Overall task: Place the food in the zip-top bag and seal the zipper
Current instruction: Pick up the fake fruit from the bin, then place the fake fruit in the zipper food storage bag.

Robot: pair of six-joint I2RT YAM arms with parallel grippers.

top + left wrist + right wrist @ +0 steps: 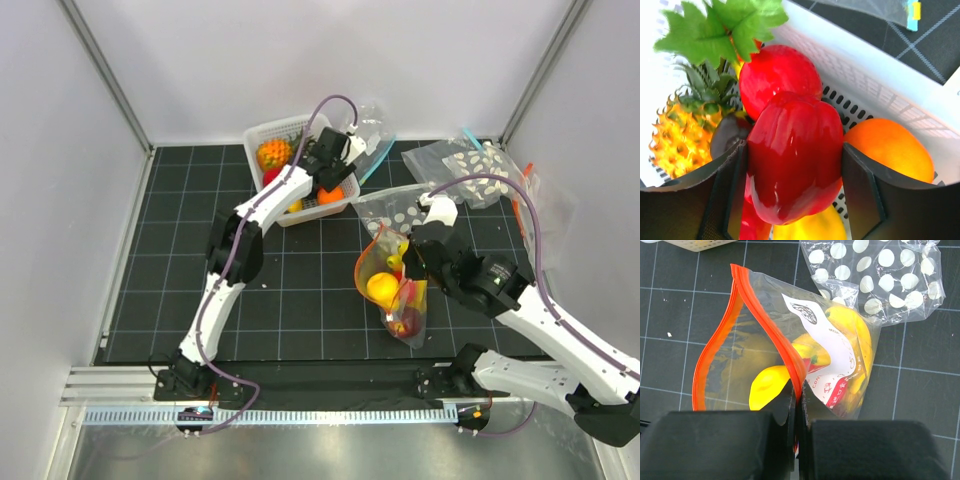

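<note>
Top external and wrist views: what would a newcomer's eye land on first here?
First, the clear zip-top bag at centre-right of the black mat. It holds yellow and red toy food, and its orange-red zipper is pinched by the shut right end effector. Next, the left end effector down in the white basket at the back, its fingers flanking a glossy red fruit.

White-shelled arms [272, 195] with black joints [235, 250] — purple cables [336, 97] alongside — blocky matte-black fingers [862, 195] on left hand [795, 170], right hand [799, 407].
</note>
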